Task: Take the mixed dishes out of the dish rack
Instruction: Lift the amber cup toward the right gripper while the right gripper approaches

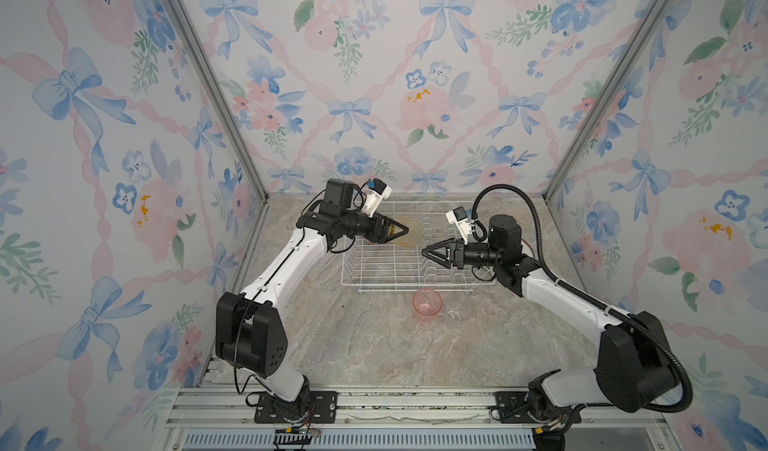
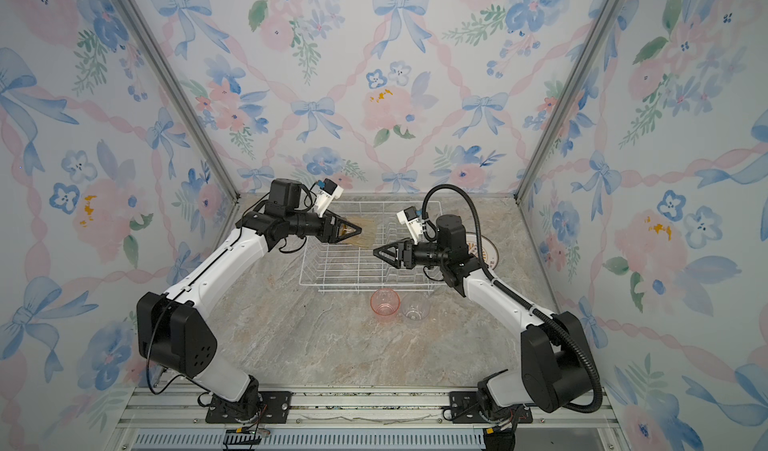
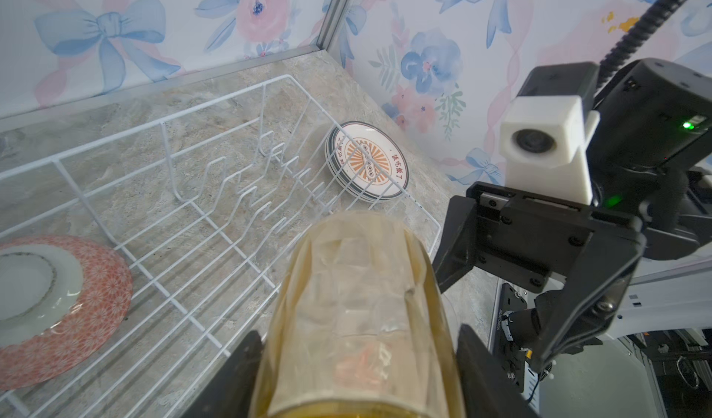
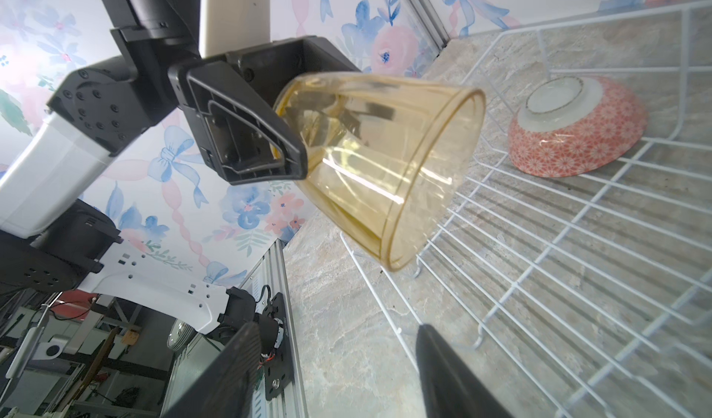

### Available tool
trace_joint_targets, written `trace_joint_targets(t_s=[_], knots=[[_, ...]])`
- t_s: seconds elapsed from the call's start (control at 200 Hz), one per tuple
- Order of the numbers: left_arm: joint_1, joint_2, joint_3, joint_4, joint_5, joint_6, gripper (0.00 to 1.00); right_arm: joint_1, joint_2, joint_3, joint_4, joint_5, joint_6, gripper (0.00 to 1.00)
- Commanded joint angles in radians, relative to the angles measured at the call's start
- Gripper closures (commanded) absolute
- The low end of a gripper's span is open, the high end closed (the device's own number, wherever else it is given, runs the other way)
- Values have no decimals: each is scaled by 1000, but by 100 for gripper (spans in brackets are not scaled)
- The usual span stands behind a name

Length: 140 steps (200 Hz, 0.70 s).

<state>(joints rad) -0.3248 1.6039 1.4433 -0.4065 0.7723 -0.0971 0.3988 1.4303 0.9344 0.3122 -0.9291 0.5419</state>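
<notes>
My left gripper (image 1: 399,232) is shut on the yellow tumbler (image 1: 411,233), holding it on its side above the white wire dish rack (image 1: 374,270). In the left wrist view the tumbler (image 3: 358,300) fills the space between both fingers. My right gripper (image 1: 426,253) faces it from the right, open and empty, a short way off. The right wrist view shows the tumbler's (image 4: 385,158) open mouth pointing toward that gripper (image 4: 337,331). A pink-red patterned bowl (image 3: 57,300) lies upside down in the rack. It is hidden in both top views.
A pink tumbler (image 1: 427,304) and a clear tumbler (image 1: 458,307) stand on the marble table just in front of the rack. A stack of white plates (image 3: 370,161) with an orange design lies outside the rack's right end, near the right wall.
</notes>
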Motion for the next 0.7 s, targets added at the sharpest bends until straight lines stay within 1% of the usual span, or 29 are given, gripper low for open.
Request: trace_joint_targets(t_s=[0.0,0.135,0.185,0.21,0.295,0.425,0.6,0.695], knots=[[1,-36,-16,76,77,-31,55,-7,31,3,158,-29,70,34],[-2,-33,-24,114,99,-53,55,-6,60,28,159,-33,71,37],[-4,-30,-29,137,113,-64,55,-5,65,25,193,-39,76,37],[-3,-26,-29,148,120,-69,55,-4,67,23,212,-43,110,39],[-11,-14,-30,179,139,-86,55,-3,63,14,262,-50,139,42],[-25,8,-32,233,168,-117,56,-4,49,4,318,-57,159,43],[-53,31,-40,309,200,-162,56,-3,45,17,349,-66,168,44],[-62,41,-48,353,213,-187,56,-3,47,24,377,-73,181,48]])
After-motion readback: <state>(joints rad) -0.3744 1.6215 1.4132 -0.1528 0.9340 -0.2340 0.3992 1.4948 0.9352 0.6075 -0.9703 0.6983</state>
